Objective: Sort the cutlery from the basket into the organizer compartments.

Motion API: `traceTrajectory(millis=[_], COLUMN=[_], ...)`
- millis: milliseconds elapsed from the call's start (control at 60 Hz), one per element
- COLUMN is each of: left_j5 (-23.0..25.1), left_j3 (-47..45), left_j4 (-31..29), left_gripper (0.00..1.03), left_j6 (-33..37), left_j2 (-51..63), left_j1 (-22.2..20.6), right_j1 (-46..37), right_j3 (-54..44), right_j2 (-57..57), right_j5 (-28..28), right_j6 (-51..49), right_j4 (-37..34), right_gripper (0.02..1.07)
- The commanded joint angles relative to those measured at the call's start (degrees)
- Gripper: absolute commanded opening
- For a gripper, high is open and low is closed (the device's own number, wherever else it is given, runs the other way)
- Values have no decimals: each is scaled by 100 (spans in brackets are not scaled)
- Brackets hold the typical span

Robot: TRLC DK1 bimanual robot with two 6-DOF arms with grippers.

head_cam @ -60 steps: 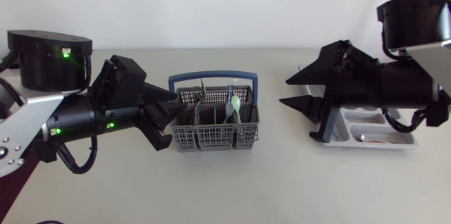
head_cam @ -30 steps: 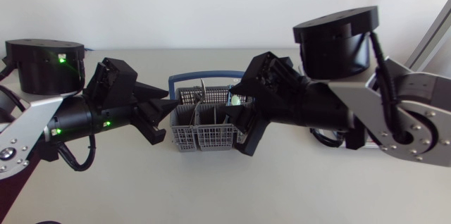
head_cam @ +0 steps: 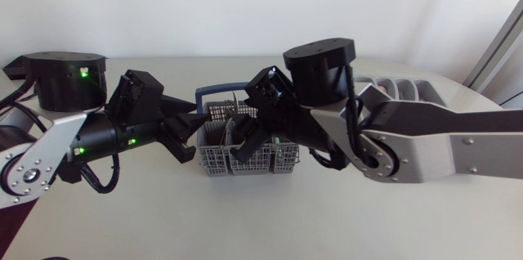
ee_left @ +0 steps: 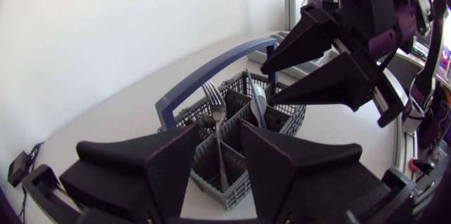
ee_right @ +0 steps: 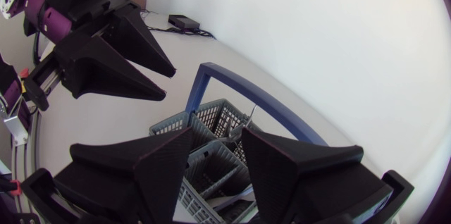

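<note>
Grey mesh cutlery basket (head_cam: 221, 162), upright on the table just left of frame centre and divided into compartments. A blue arched handle (head_cam: 209, 91) spans its top. A metal fork (ee_left: 213, 96) stands tines-up in a rear compartment, with a spoon (ee_left: 258, 104) leaning in the neighbouring one (further contents are hidden).

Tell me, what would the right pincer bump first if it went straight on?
Most likely the grey cutlery basket: the open right pincer points down into its compartments. Exactly where inside it would touch is unclear.
</note>
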Motion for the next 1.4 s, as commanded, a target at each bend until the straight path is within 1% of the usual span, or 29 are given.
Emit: traceTrajectory(millis=[0, 150, 233, 400, 500, 667, 800, 933, 983, 1083, 1183, 1283, 1333, 1383], left_j5=[65, 188, 258, 557, 636, 803, 856, 856, 865, 865, 865, 891, 891, 891], left_j3=[-169, -187, -204, -231, -231, -239, -301, -336, -345, -345, -362, -380, -389, -389], left_j4=[147, 288, 385, 525, 560, 631, 710, 771, 798, 833, 833, 833, 833, 833], left_gripper=[43, 43, 43, 43, 43, 43, 43, 43, 43, 43, 43, 43, 43, 43], left_j6=[157, 165, 174, 236, 288, 288, 288, 288, 288, 280, 280, 280, 271, 262], left_j2=[158, 272, 378, 536, 598, 685, 703, 782, 800, 835, 835, 835, 835, 826], left_j1=[52, 184, 255, 466, 553, 703, 703, 703, 703, 703, 703, 694, 694, 685], right_j1=[67, 85, 94, 243, 243, 243, 243, 208, 208, 225, 225, 217, 217, 217], right_j3=[78, 113, 175, 192, 236, 351, 403, 421, 430, 483, 518, 535, 535, 535], right_j2=[285, 672, 857, 1270, 1463, 1692, 1815, 1876, 1876, 1947, 2026, 2087, 2105, 2122], right_j5=[174, 464, 516, 815, 973, 1219, 1378, 1430, 1439, 1474, 1553, 1615, 1650, 1668], right_j6=[260, 418, 497, 559, 576, 629, 699, 743, 743, 787, 787, 796, 814, 814], right_j4=[294, 742, 892, 1401, 1648, 1841, 1964, 2157, 2219, 2245, 2263, 2263, 2263, 2263], right_gripper=[53, 53, 53, 53, 53, 53, 52, 47, 46, 38, 37, 29, 28, 25])
